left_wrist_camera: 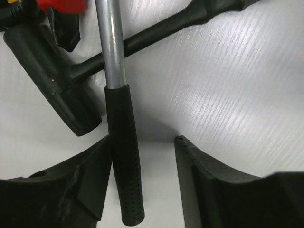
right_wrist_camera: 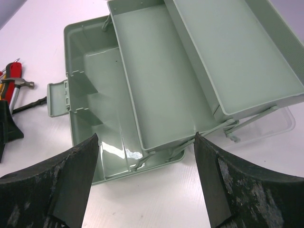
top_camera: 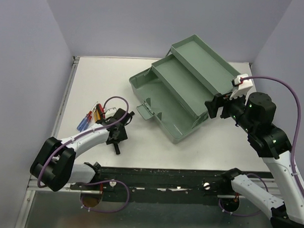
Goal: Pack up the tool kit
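— Picking up the first tool, by the look of things: hovering the left gripper low over the hammer, straddling its black rubber grip with jaws parted, close against one finger and clear of the other. Not yet clamped on anything.

— Agreed. And finding the tool kit where?

— Right of centre on the table, close by the loose tools. Lying wide open, trays fanned out on their arms, bare inside as far as can be seen.

— And the right gripper?

— Held above the kit's near corner, spread wide, grasping nothing.

— Next move, then?

— Probably squeezing shut on the rubber grip, lifting clear and carrying across to the bottom bin. Calls for centring first, so as not to nudge the handle sideways while closing.

— Anything in the way?

— A black mallet, with its handle crossed under the hammer's steel shaft, touching or nearly so; cannot tell which. Likely to shift or drag along on the lift. Also screwdrivers, blue- and red-handled, bunched just beside. Worth lifting straight up. Over at the kit, minding the right gripper parked by the trays, and the latch sticking out from the front wall.
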`<action>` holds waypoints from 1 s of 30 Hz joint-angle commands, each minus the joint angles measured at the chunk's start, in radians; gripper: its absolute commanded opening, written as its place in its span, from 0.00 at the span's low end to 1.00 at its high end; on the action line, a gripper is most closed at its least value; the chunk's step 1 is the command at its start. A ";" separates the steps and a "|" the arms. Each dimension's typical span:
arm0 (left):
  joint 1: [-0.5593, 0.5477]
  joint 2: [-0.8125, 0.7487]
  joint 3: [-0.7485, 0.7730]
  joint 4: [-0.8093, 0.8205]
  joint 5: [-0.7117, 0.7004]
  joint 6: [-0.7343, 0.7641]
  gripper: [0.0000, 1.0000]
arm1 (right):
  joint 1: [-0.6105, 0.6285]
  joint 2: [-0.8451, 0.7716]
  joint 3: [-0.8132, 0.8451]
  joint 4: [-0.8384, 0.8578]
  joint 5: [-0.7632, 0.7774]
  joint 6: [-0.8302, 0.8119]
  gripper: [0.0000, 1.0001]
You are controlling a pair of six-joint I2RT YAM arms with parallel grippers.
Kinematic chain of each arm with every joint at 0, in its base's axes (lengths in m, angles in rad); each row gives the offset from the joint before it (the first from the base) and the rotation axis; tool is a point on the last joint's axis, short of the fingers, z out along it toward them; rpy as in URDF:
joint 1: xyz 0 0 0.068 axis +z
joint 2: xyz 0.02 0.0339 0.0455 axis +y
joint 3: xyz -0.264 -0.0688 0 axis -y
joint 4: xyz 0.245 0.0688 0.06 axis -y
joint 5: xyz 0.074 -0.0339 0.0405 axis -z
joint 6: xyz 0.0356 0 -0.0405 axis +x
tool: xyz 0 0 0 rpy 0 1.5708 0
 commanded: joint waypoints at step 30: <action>-0.042 -0.040 0.497 0.167 0.256 0.033 0.00 | -0.001 0.018 -0.001 -0.005 0.024 0.010 0.89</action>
